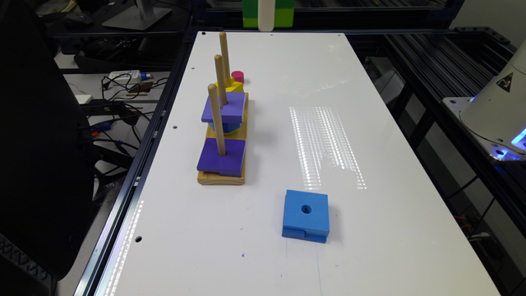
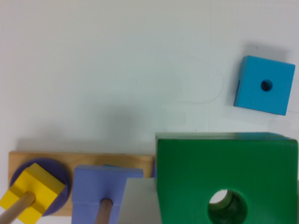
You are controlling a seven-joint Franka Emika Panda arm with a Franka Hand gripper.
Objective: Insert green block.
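Observation:
The green block (image 1: pixel 283 12) hangs high above the table, dark green over a lime layer, at the exterior view's upper edge. My gripper (image 1: pixel 266 15) is shut on it, its white part crossing the block's front. In the wrist view the green block (image 2: pixel 224 177) looms large with its round hole showing, and one pale finger (image 2: pixel 138 205) lies against its side. Below stands the wooden base (image 1: pixel 222 174) with three upright pegs (image 1: pixel 216 119). The block sits above the base's end beside the middle purple square (image 2: pixel 105 186).
The near peg carries a purple square (image 1: pixel 222 158); the middle one holds a purple square (image 1: pixel 225 107) over a blue piece; the far one holds a yellow block (image 1: pixel 232 85). A pink cylinder (image 1: pixel 237 76) stands behind. A blue holed block (image 1: pixel 306 216) lies on the table. The robot base (image 1: pixel 497 102) is at the exterior view's right.

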